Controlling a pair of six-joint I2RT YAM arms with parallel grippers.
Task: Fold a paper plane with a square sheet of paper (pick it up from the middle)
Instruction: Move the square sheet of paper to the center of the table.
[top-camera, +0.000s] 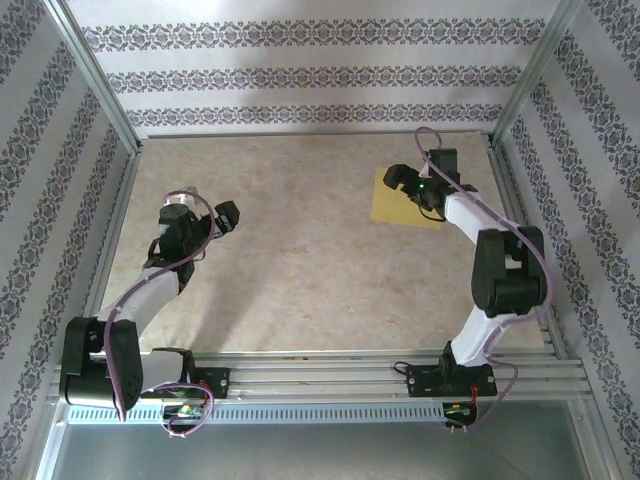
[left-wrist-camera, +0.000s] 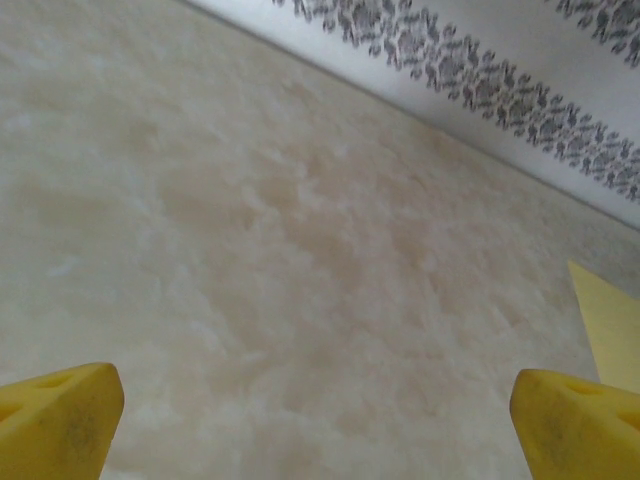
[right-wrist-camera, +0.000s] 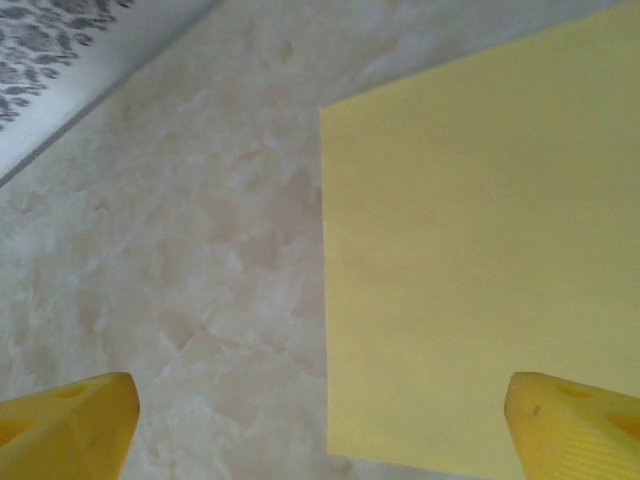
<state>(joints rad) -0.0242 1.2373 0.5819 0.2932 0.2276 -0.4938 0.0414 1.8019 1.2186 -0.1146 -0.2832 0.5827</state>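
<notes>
So the square sheet of paper lay flat on the far right part of the table. The right gripper sat over one edge of it with its jaws spread wide and nothing clamped. One finger was above the paper, the other above bare tabletop. The left gripper was well apart on the left side, jaws wide too and empty.

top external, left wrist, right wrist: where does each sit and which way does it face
top external: above and behind the robot, looking down on the table; shows left claw and right claw.
left wrist: on the left arm, facing bare table toward the patterned wall; its yellow fingertips show.
right wrist: low over the square sheet of paper; its fingertips show.
shared: all three catch that sheet.
</notes>
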